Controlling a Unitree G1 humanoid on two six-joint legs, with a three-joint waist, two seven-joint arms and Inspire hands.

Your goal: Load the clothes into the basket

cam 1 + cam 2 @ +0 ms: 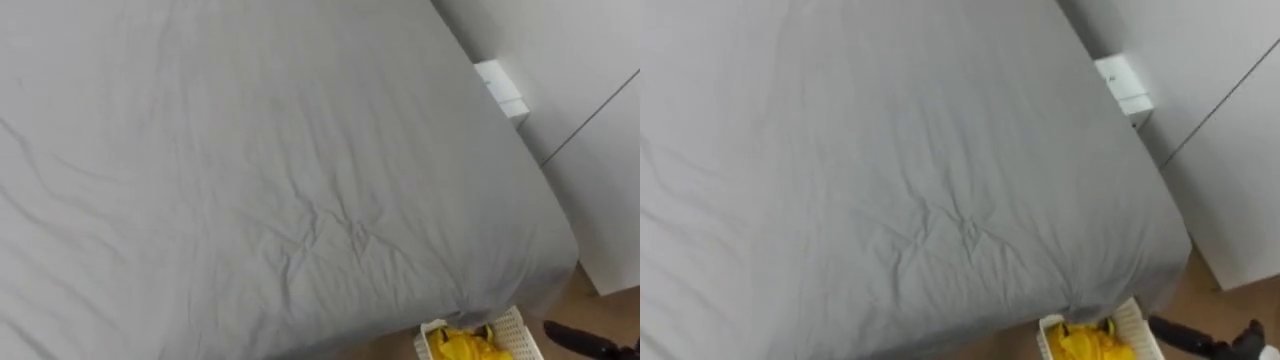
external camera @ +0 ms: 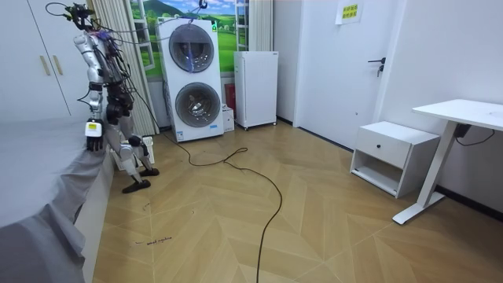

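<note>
Yellow clothes (image 1: 462, 347) crowd the basket (image 1: 514, 324) at five o'clock; a knock might spill them. My left hand (image 2: 94, 139): hold, I cannot tell.

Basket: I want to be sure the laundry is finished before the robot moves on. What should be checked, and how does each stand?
1. Yellow garment inside basket: ok.
2. No clothes on the visible bed sheet: ok.
3. No clothes on the floor in the room view: ok.
4. Garment wholly below the basket's rim: cannot tell, cut off.
5. Left hand, at the bed's edge, empty: cannot tell.
</note>
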